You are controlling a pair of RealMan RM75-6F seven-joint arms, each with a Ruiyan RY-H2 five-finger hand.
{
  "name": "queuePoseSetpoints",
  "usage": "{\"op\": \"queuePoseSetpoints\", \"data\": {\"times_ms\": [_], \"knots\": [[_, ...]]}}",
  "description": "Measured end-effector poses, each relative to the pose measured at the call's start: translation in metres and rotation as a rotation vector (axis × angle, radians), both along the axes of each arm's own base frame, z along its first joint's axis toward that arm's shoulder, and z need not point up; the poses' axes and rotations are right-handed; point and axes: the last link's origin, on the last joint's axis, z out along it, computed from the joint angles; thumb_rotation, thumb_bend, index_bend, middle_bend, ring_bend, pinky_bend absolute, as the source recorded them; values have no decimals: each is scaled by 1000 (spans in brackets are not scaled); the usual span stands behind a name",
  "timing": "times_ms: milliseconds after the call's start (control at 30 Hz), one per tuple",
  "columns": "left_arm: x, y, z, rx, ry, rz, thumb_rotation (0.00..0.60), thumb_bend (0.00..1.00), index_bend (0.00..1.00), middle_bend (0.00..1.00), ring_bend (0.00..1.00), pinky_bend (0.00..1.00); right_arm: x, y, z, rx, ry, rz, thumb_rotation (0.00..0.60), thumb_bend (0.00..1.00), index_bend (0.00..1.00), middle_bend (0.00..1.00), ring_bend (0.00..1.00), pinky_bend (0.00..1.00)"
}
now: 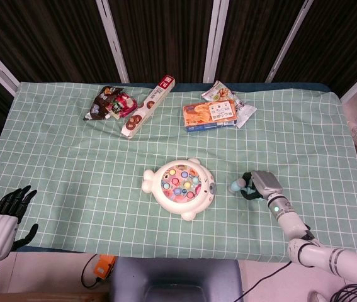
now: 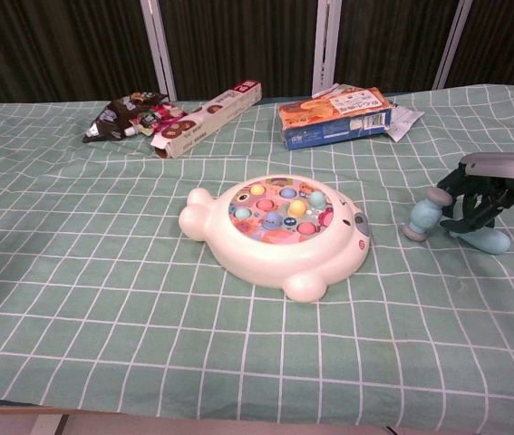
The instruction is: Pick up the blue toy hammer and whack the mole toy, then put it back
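Right hand [image 2: 481, 195] of mine curls around the blue hammer [image 2: 456, 223], right of the mole toy [image 2: 279, 233] on the surface [image 2: 102, 272].

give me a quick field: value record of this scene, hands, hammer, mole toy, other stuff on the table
right hand: fingers curled around the blue toy hammer, which lies on the tablecloth
left hand: off the near left table edge, fingers apart, holding nothing
mole toy: white, mid-table, coloured pegs on top, left of the hammer, apart from it
far side: snack bags, long brown-and-white box, orange box, white packets
tablecloth: green with white grid
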Motion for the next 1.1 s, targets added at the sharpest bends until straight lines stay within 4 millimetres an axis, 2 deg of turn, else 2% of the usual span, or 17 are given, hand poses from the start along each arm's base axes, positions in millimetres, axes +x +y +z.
{"op": "queuePoseSetpoints", "data": {"times_ms": [333, 533, 800, 1100], "knots": [[0, 1, 0, -2, -3, 0, 600, 374, 0, 0, 0, 114, 1, -1, -2, -15, 5, -2, 600, 695, 902, 652, 661, 765], [0, 1, 0, -3, -2, 0, 600, 375, 0, 0, 0, 114, 1, -3, -4, -31, -3, 1, 600, 769, 959, 686, 701, 814], [-1, 2, 0, -3, -2, 3, 600, 375, 0, 0, 0, 114, 1, -4, -8, -41, -25, 6, 600, 783, 1000, 703, 720, 834], [-1, 2, 0, -2, -3, 2, 600, 374, 0, 0, 0, 115, 6, -5, 5, -51, -63, 19, 600, 791, 1000, 705, 721, 836]]}}
